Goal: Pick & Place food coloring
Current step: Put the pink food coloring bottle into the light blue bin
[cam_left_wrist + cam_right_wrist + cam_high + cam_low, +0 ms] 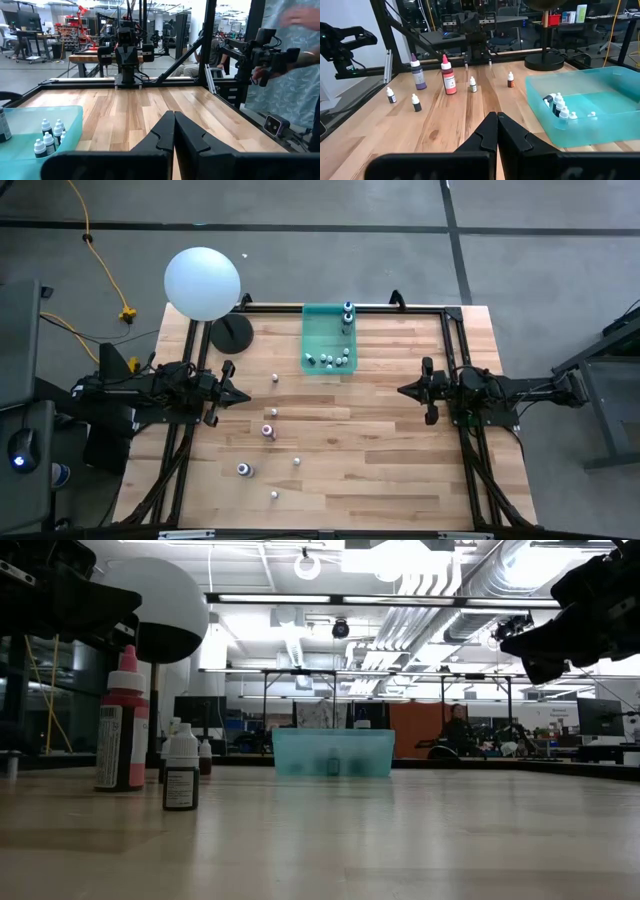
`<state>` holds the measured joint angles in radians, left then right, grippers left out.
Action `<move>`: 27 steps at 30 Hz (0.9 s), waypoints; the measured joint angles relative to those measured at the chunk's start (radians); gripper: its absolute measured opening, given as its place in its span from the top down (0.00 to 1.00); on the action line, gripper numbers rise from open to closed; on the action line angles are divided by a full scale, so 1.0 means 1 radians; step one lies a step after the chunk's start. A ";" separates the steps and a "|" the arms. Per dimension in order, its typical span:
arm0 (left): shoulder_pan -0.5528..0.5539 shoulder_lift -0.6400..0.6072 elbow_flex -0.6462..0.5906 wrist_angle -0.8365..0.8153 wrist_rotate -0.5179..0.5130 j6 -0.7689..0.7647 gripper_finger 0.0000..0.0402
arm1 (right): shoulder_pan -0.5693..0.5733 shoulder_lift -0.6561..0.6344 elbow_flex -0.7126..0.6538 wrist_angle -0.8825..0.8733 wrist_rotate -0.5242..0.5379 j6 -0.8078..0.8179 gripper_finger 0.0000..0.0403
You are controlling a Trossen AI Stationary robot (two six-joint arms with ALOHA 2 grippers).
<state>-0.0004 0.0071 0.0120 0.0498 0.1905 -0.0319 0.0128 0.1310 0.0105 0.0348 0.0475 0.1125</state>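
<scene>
The food coloring is a set of tiny bottles. Several loose ones stand on the wooden table: a pink-red bottle (268, 430) (449, 75) (122, 725), a purple-bodied one (243, 470) (416, 72) and small whitish ones (275, 378) (472, 84) (181, 772). More bottles (331, 360) (48, 137) (559, 106) stand in a teal bin (312, 330). My left gripper (246, 395) (174, 114) hovers shut at the table's left, near the loose bottles. My right gripper (402, 391) (497, 115) hovers shut at the right, facing it.
A large white ball (203, 282) on a black round base (231, 333) stands at the far left corner. A black frame (450, 315) runs around the table. A person's hand (300, 20) shows beyond the table's near edge. Bare wood lies between the grippers.
</scene>
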 joint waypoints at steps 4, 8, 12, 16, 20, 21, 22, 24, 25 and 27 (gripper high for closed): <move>0.000 0.000 0.000 0.000 0.000 0.000 1.00 | 0.000 0.000 0.000 0.005 0.003 0.000 1.00; 0.000 0.000 0.000 0.000 0.000 0.000 1.00 | 0.000 0.000 0.000 0.007 0.002 -0.007 1.00; 0.000 0.000 0.000 0.000 0.000 0.000 1.00 | 0.000 0.000 0.000 0.008 0.002 -0.008 1.00; 0.000 0.000 0.000 0.000 0.000 0.000 1.00 | 0.000 0.000 0.000 0.011 0.000 -0.009 1.00; 0.000 0.000 0.000 0.000 0.000 0.000 1.00 | 0.000 0.000 0.000 0.012 0.000 -0.009 1.00; 0.000 0.000 0.000 0.000 0.000 0.000 1.00 | 0.000 0.000 0.000 0.013 -0.001 -0.009 1.00; 0.000 0.000 0.000 0.000 0.000 0.000 1.00 | 0.000 0.000 0.000 0.013 -0.001 -0.009 1.00; 0.000 0.000 0.000 0.000 0.000 0.000 1.00 | 0.000 0.000 0.000 0.013 -0.001 -0.009 1.00; 0.000 0.000 0.000 0.000 0.000 0.000 1.00 | 0.000 0.000 0.000 0.013 -0.001 -0.009 1.00; 0.000 0.000 0.000 0.000 0.000 0.000 1.00 | 0.000 0.000 0.000 0.013 -0.001 -0.009 1.00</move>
<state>-0.0002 0.0071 0.0120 0.0498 0.1902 -0.0319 0.0128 0.1310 0.0105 0.0483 0.0467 0.1040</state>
